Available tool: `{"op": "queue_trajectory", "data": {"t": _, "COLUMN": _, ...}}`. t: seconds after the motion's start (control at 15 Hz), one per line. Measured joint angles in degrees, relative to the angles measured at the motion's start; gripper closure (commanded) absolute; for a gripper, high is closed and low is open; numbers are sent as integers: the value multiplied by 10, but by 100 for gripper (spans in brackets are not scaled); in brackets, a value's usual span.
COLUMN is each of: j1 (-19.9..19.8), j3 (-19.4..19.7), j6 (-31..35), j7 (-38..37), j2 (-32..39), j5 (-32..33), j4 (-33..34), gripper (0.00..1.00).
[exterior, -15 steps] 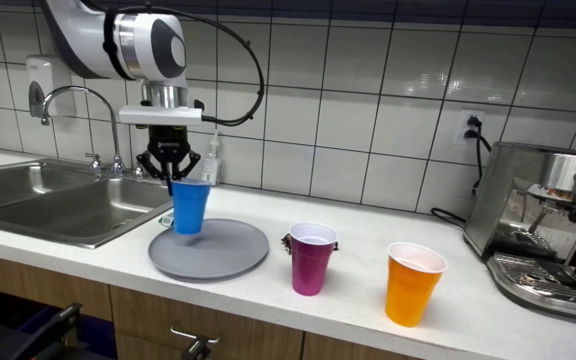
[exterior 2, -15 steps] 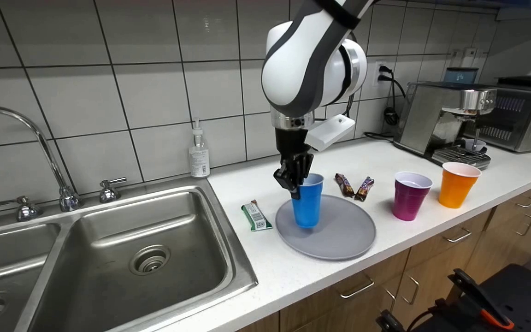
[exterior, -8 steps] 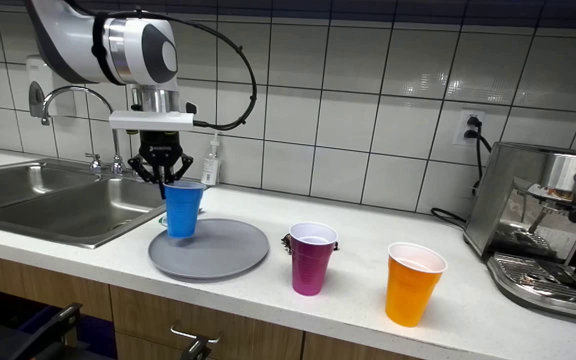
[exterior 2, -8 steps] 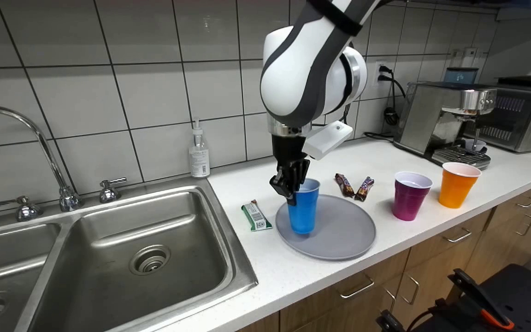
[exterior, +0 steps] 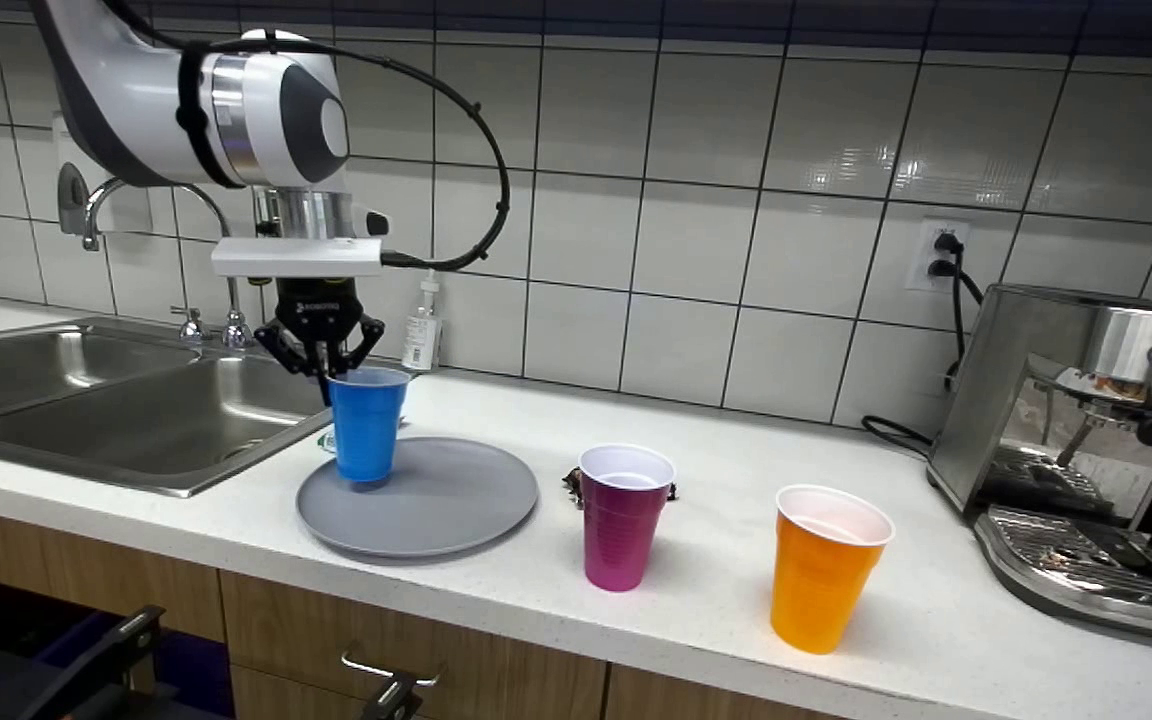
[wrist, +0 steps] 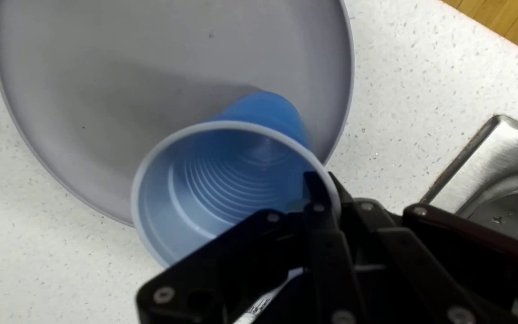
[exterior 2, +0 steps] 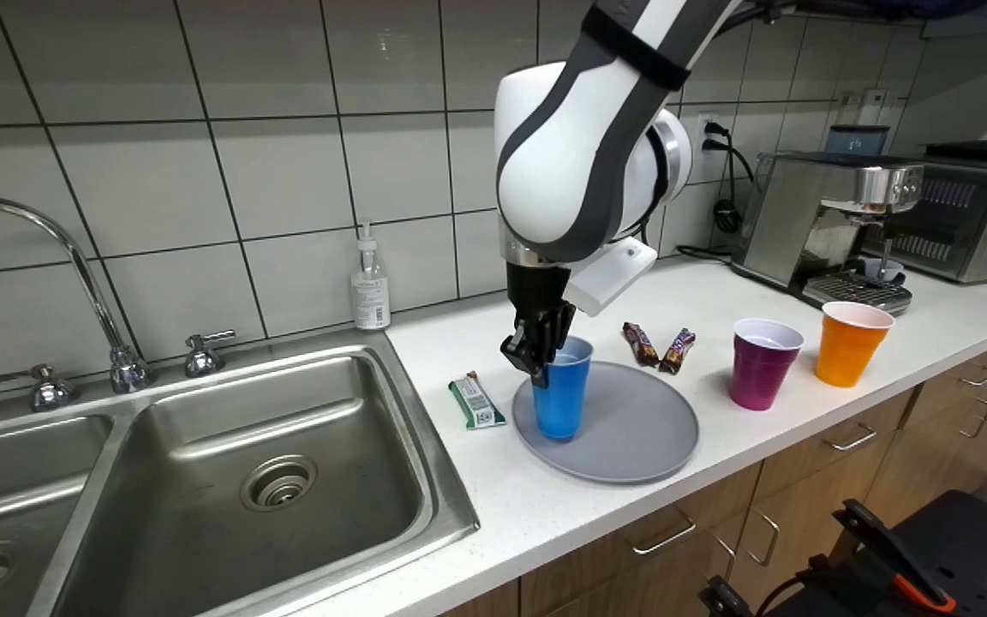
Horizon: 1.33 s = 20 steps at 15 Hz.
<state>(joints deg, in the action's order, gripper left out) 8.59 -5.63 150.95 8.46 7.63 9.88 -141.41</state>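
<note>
**Pinched by the rim: blue cup, at the gray plate**

Closed narrow on the wall of the blue cup, the jaws of the gripper: one finger down inside the mouth, the other outside, at the side toward the sink. Reaching down from the grip, mouth up and near upright in both exterior views, the rest of the cup. Base over the sink-side part of the gray plate, inside its edge; contact with the surface, cannot tell.

Smooth blue plastic outside, paler inside, with ring-like ribs down the inner wall and a pale rounded rim. For the plate: round, flat, matte, slim raised edge, close to the front edge of the counter. For the counter: white with fine dark specks. For the sink: steel, two basins.

Along the front edge, away from the sink: purple cup, then orange cup, both upright, smooth, pale inside. Between sink and plate: green-and-white wrapped bar. Past the plate, toward the back edge: two wrapped bars, dark and glossy. At the back edge, by the sink's rear corner: clear pump bottle. Well apart from the gripper: boxy metal espresso machine.

Readable, in white on the gripper body: ROBOTIQ. On the bottle's label: print, too small to read.
</note>
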Motion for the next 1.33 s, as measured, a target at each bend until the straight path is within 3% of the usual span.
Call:
{"op": "queue_trajectory", "data": {"t": 1.13, "j1": 1, "j3": 0, "j6": 17, "j7": -49, "j2": 4, "j5": 62, "j4": -14, "gripper": 99}}
{"op": "queue_trajectory", "data": {"t": 1.2, "j1": 1, "j3": 0, "j6": 17, "j7": -49, "j2": 5, "j5": 63, "j4": -14, "gripper": 71}}
{"op": "queue_trajectory", "data": {"t": 1.33, "j1": 1, "j3": 0, "j6": 17, "j7": -51, "j2": 6, "j5": 63, "j4": -14, "gripper": 64}}
